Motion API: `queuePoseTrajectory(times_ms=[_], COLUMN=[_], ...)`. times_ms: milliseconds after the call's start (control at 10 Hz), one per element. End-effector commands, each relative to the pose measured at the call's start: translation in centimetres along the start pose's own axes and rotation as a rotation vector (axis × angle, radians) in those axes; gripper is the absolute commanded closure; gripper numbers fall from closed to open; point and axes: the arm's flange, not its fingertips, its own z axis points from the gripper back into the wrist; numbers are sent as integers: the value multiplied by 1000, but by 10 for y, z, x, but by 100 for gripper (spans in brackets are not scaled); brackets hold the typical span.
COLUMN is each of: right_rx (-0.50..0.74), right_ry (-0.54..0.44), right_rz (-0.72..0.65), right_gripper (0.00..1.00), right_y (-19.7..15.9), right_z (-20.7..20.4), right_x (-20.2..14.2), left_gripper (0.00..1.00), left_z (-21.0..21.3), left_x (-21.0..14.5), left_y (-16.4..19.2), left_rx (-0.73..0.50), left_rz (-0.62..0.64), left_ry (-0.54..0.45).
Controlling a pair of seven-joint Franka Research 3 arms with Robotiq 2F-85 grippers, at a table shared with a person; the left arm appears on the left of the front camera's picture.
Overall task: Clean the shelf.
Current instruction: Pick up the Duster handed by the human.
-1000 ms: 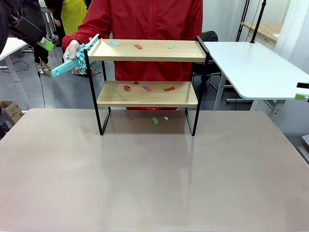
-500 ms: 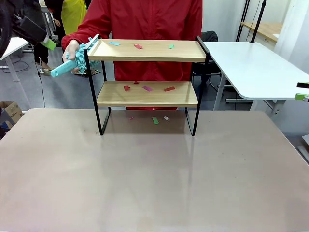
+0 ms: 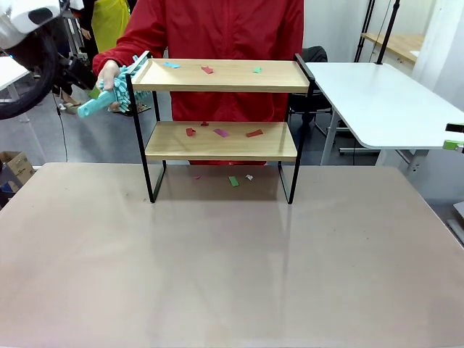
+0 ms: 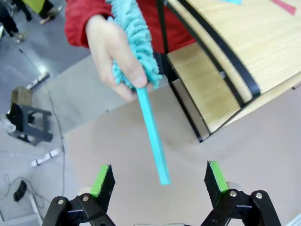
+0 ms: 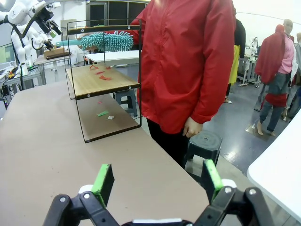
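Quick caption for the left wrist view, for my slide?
Open left gripper lined up on the handle of a teal duster held out by a person's hand beside the shelf.

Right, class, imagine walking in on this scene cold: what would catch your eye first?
First, the person in the red jacket behind the shelf, holding a turquoise duster by its fluffy head at the shelf's left end. Next, the coloured paper scraps littering both boards and the table beneath. In the left wrist view, the duster's handle points toward the open left claw.
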Motion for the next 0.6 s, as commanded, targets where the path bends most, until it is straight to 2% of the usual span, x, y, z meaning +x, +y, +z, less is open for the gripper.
queuePoseTrajectory(times_ms=[0,200,500], right_rx=[-12,-12,-12], right_ry=[15,15,15], right_rz=[-12,-12,-12], right_gripper=[0,0,0], right_y=[2,2,2], right_z=[-2,-2,-2], right_x=[8,8,8], left_gripper=[0,0,0], left_z=[-11,-28,-36], left_x=[-1,-7,-6], left_y=[-2,-6,-9], left_rx=[3,-26,-40], left_rz=[30,50,76], left_ry=[47,99,99])
